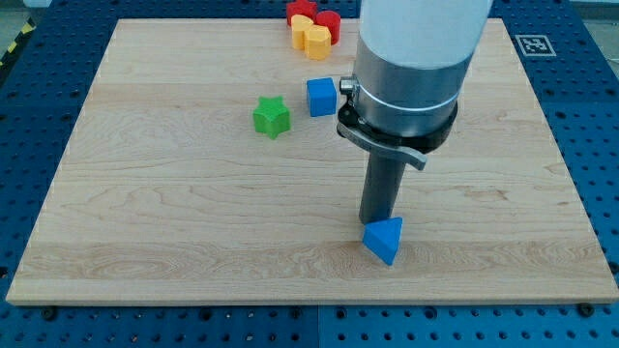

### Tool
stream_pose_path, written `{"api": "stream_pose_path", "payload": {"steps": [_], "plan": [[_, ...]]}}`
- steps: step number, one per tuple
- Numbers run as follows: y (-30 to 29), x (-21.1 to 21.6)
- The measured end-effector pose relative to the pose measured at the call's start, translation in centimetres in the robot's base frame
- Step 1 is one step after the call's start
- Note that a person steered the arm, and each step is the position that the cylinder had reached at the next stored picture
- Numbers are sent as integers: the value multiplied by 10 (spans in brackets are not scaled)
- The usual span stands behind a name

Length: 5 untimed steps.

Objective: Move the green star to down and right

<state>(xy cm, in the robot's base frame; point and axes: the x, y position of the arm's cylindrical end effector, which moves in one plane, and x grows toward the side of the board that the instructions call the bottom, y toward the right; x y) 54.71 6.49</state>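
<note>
Well, my tip touching blue triangular block (no writing legible); green star well apart.

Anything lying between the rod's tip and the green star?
No. In the camera view, bare board separates my tip, beside the blue triangular block, from the green star; the blue cube sits off that line.
</note>
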Motion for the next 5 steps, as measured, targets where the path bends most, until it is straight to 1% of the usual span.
{"api": "stream_pose_path", "payload": {"steps": [1,2,3,4,5], "plan": [[-3,2],[-45,-12],[-108,-31],[-181,-70],[-227,-120]]}}
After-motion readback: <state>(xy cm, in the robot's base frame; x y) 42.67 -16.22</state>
